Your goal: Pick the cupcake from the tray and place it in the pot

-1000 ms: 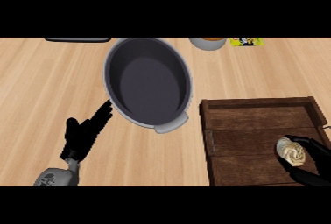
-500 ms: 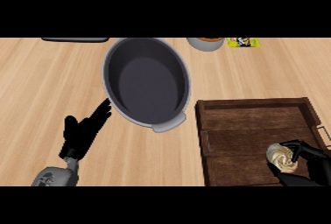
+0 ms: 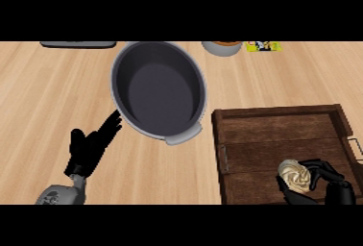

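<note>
Pale wood with a fine lengthwise grain makes up the counter (image 3: 42,96), which fills the head view from edge to edge.

Nearest, at the lower right, the right robot hand (image 3: 322,186) is curled round the cupcake (image 3: 295,174), black fingers wrapping its right side and the thumb under its near side. The cupcake shows a cream swirl of frosting in soft ridges. It sits low in the near right part of the tray (image 3: 284,127), and whether it rests on the tray floor or is just lifted off it cannot be told.

At the lower left the left robot hand (image 3: 86,151) lies over the counter with its fingers straight and spread, slanting up to the right. The longest fingertip ends just beside the pot's near left rim. A grey forearm (image 3: 60,196) shows below it.

The tray is a dark brown wooden box, rectangular, with raised walls and plank lines across its floor. A thin metal handle (image 3: 224,161) runs along its left wall.

Beyond and to the left stands the pot (image 3: 159,91), a grey oval with a smooth, matte, darker inside. A small lighter tab on its near rim points toward the tray's far left corner, close to it.

Along the far edge lie a dark flat object (image 3: 78,44) at the left, a round grey container (image 3: 221,48) and, just beside it, a yellow packet (image 3: 264,46) with dark print that cannot be read.
</note>
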Controlling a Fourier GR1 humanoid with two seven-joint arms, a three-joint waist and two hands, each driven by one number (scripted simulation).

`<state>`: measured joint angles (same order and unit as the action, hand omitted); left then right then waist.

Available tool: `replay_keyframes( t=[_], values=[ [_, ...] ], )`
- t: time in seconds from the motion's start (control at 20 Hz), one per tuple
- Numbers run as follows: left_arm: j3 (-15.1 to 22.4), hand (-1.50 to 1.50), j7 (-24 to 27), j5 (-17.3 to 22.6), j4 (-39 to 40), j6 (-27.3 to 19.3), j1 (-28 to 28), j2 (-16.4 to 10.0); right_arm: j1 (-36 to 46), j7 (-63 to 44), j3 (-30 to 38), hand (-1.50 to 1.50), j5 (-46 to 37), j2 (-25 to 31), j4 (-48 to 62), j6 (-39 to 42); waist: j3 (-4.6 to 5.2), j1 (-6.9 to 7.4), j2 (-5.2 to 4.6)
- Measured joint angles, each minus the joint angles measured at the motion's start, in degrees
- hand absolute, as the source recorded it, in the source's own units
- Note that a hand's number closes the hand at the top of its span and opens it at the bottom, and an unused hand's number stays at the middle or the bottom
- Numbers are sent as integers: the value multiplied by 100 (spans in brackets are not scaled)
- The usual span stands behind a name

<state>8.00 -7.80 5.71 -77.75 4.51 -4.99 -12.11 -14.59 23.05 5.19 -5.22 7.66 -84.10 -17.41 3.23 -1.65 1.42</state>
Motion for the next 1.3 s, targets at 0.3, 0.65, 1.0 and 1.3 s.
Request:
replay_keyframes(
  t=[0.3,0.65,1.0,1.3],
  values=[
    [31,0,35,-10,3,38,74,6,-415,-76,-1074,150,-529,-171,-586,-1444,-48,45,-25],
    [67,0,5,-54,-71,33,46,22,-746,-1072,-2730,150,-1925,-541,-1026,-3300,-196,156,-107],
    [21,0,25,-64,-86,77,15,-32,-794,-2805,-3638,150,-3943,-717,-1272,-3918,-258,216,-173],
    [15,0,-17,-42,-133,110,-29,-27,-149,-4499,-3641,150,-5309,-753,-1547,-3328,-265,246,-185]
  ],
)
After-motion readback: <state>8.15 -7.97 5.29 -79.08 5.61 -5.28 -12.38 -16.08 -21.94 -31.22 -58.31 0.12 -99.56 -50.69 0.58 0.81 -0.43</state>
